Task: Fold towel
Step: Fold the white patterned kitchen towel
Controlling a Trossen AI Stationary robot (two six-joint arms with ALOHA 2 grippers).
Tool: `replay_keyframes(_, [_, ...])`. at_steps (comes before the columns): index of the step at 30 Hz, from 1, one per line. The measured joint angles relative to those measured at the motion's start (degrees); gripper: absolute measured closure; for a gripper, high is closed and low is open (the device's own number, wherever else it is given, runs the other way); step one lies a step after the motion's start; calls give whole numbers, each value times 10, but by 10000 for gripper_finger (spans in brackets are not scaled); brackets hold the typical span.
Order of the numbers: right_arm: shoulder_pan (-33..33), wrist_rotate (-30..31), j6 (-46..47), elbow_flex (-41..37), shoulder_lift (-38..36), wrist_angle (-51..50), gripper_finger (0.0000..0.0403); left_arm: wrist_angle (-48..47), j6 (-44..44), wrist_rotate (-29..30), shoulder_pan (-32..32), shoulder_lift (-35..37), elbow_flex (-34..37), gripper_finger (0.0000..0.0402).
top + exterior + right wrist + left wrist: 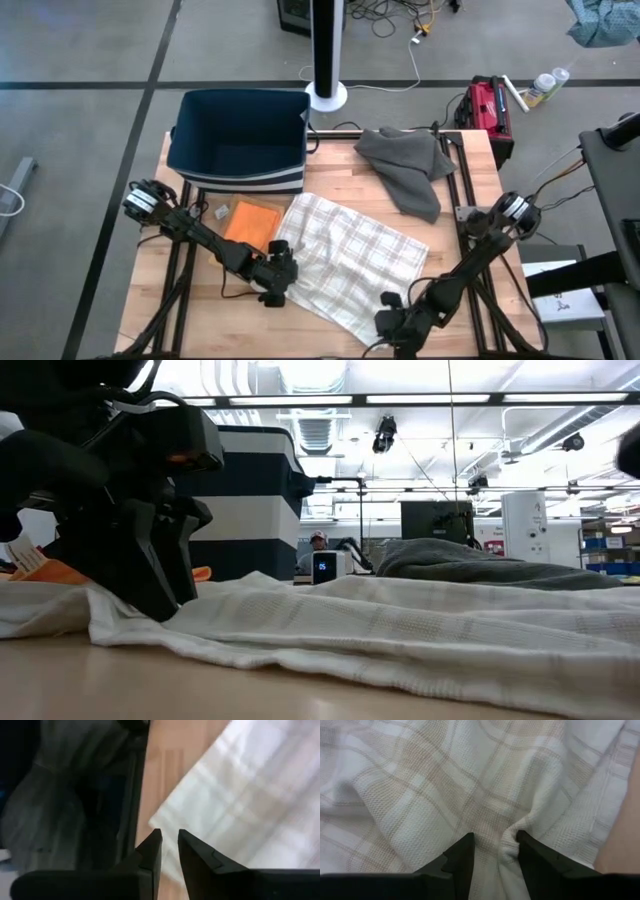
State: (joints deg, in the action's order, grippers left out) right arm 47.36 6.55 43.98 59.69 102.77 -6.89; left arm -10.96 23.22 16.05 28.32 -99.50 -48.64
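The towel, white with beige checks, lies spread and slightly rumpled on the wooden table. My left gripper is at the towel's near-left edge and part open around a bit of its cloth. In the low view it stands on the towel at the left. My right gripper hovers by the towel's near-right corner. Its fingers stand a narrow gap apart with nothing between them. My left gripper has a small raised fold of the towel between its two parted fingers, close to the near-left edge. The fingers slant down onto it from the table's left. The rest of the towel lies slack on the table.
A folded orange cloth lies just beyond my left gripper. A navy bin stands at the far left, and a grey cloth is heaped at the far right. Bare wood shows along the near edge and at the right.
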Motion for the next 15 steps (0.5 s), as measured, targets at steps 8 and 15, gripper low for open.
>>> replay_keyframes(8, [-14,-17,-28,9,53,24,353,0,0,1,0,0,0,248])
replay_keyframes(15, [-8,-28,54,10,33,-110,366,1,0,1,0,0,0,249])
